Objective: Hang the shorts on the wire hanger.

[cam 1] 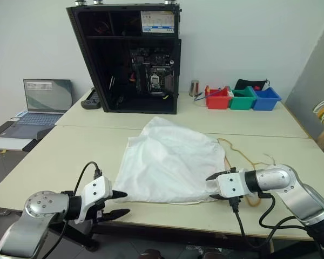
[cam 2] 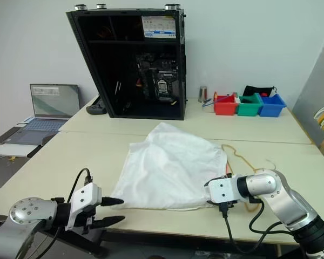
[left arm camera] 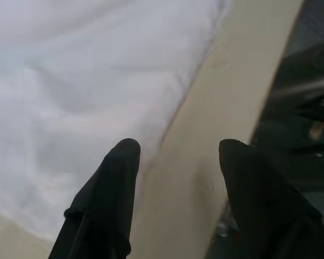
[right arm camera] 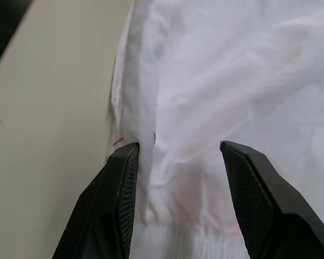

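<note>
since both grippers' fingers (left arm camera: 124,162) are part open, i close the right gripper (cam 1: 211,187) on the shorts (cam 1: 170,159) hem, probably beside the wire hanger (cam 1: 243,156).

No text, brand, number or sign can be read anywhere in the views.

A white and blue label (cam 1: 157,22) sits at the upper front of the open black computer case (cam 1: 124,59) on the far surface; it carries rows of print, all too small to make out. The laptop (cam 1: 43,102) at the left has a lit screen with a light window on it, content illegible. The shorts (right arm camera: 232,81) show a small reddish mark near the hem in the right wrist view; it cannot be told whether this is lettering. The red, green and blue bins (cam 1: 243,99) carry no readable marking.
</note>
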You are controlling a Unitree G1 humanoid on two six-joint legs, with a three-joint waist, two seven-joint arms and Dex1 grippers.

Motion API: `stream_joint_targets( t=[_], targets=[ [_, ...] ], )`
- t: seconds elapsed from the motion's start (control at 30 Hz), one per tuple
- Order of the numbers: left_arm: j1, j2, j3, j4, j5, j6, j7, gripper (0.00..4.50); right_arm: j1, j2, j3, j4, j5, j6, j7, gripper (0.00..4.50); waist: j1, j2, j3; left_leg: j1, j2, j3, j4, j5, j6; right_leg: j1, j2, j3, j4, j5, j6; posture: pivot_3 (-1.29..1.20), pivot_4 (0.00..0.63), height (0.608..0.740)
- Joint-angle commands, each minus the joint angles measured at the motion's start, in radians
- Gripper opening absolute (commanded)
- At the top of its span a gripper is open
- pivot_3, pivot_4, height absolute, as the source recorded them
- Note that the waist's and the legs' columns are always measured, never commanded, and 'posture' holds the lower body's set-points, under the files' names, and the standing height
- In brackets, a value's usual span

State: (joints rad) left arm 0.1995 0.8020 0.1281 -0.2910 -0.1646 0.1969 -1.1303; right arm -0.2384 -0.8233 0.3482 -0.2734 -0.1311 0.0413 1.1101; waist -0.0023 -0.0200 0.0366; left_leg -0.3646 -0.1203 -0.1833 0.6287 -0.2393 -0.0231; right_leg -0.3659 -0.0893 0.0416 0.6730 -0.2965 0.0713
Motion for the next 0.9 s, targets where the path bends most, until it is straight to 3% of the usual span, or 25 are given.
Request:
stream_joint_targets(
  t=[0.03, 0.43, 0.87, 0.9],
  targets=[
    [-0.029, 0.011, 0.005, 0.06, 0.022, -0.093, 0.03, 2.54, 0.0, -0.002, -0.006, -0.004, -0.014, -0.032, -0.013, 2.52, 0.0, 0.0, 0.0, 0.0, 0.001, 0.002, 0.0, -0.002, -0.001, -0.001, 0.001, -0.001, 0.0, 0.002, -0.001, -0.06, 0.004, 0.74],
    [-0.039, 0.078, -0.068, 0.191, 0.03, -0.191, -0.04, 2.54, 0.045, -0.016, 0.002, -0.037, -0.001, -0.006, 0.016, 2.52, -0.005, 0.001, 0.0, 0.002, 0.014, 0.006, 0.001, -0.01, -0.003, -0.003, 0.013, 0.0, 0.001, -0.002, -0.001, -0.07, 0.008, 0.74],
    [-0.159, 0.078, -0.175, 0.375, 0.096, -0.267, -0.047, 2.54, 0.027, 0.003, 0.05, 0.072, -0.07, -0.015, 0.005, 2.52, -0.015, 0.004, 0.0, 0.003, 0.025, 0.011, 0.001, -0.011, -0.006, -0.005, 0.021, 0.0, 0.002, 0.0, -0.005, -0.08, 0.004, 0.74],
    [-0.166, 0.081, -0.181, 0.392, 0.101, -0.276, -0.05, 2.38, 0.023, 0.005, 0.05, 0.087, -0.073, -0.019, 0.001, 2.33, -0.016, 0.005, 0.0, 0.005, 0.025, 0.012, 0.001, -0.011, -0.006, -0.004, 0.021, 0.0, 0.003, 0.0, -0.005, -0.08, 0.004, 0.74]
  ],
)
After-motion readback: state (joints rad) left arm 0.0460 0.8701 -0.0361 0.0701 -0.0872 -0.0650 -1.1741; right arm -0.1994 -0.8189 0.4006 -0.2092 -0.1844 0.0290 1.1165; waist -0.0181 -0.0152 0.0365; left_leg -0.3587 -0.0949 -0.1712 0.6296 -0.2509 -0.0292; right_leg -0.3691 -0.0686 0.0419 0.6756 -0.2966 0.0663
